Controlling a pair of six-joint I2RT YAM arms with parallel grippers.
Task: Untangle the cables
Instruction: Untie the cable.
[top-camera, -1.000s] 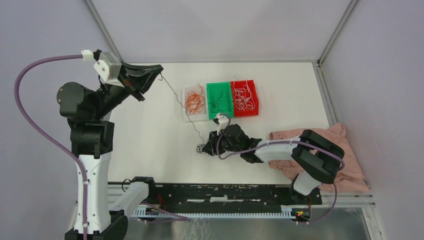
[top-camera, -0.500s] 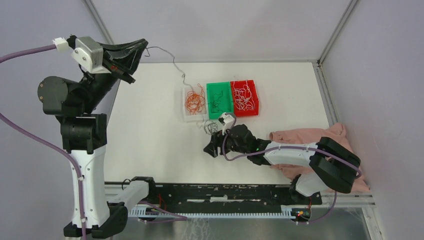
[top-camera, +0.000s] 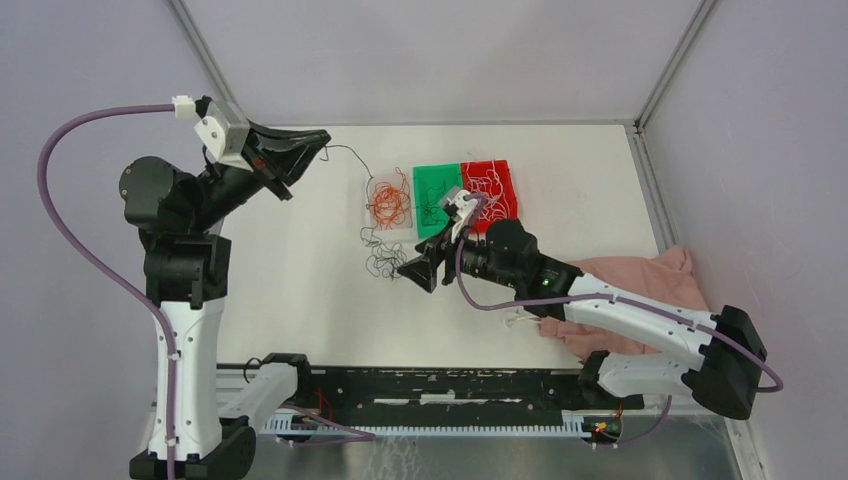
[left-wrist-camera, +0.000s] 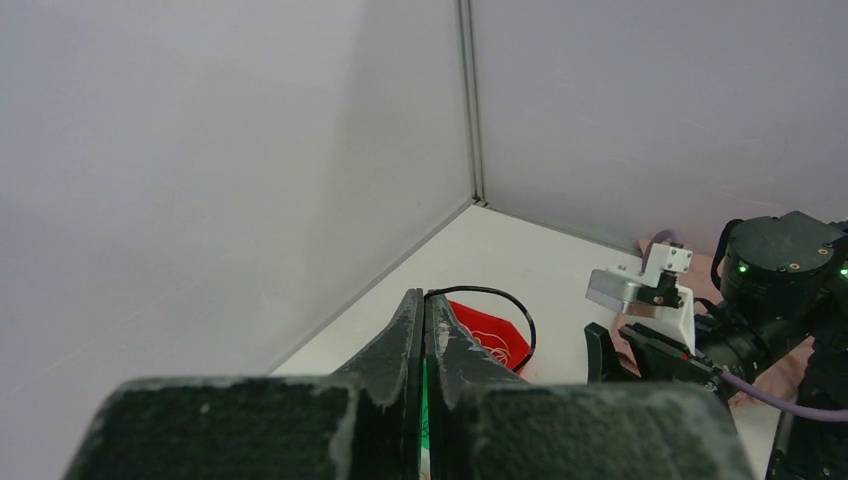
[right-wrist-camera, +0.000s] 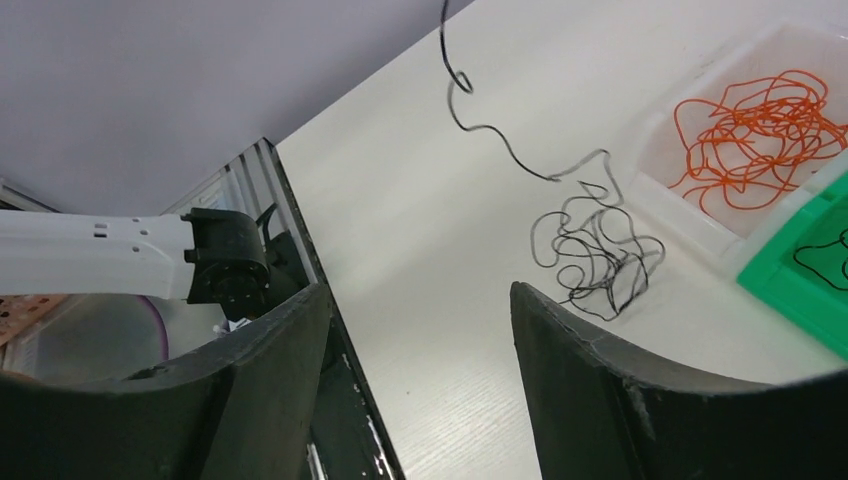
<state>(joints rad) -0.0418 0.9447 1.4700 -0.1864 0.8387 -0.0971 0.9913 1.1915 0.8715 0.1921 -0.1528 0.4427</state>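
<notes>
As I stand behind the two arms, with the far wall at twelve o'clock, the left gripper (top-camera: 320, 140) is lifted above the table's (top-camera: 290, 290) ten o'clock corner. Its jaws are pressed flat together on the end of a black wire (top-camera: 350, 153). That wire runs off toward three o'clock, bends down past the clear tray (top-camera: 404, 230), and ends in a loose black bunch (top-camera: 378, 258). The bunch lies on the tabletop just at six o'clock of that tray.

The right gripper (top-camera: 412, 272) sits just at three o'clock of the bunch, its jaws spread wide and holding nothing. Its own wrist view shows the bunch lying ahead of the fingers (right-wrist-camera: 270, 380) and apart from them.

Three trays stand side by side toward the table's twelve o'clock edge. The clear one holds orange wires (top-camera: 390, 200). The green tray (top-camera: 430, 178) at its three o'clock holds a few black wires (top-camera: 433, 210), and the red tray (top-camera: 508, 215) beyond that holds white wires (top-camera: 490, 190). The right arm's wrist covers part of the near ends of the green and red trays.

A pink cloth (top-camera: 660, 272) lies at the table's four o'clock edge, and the right arm reaches across above it.
</notes>
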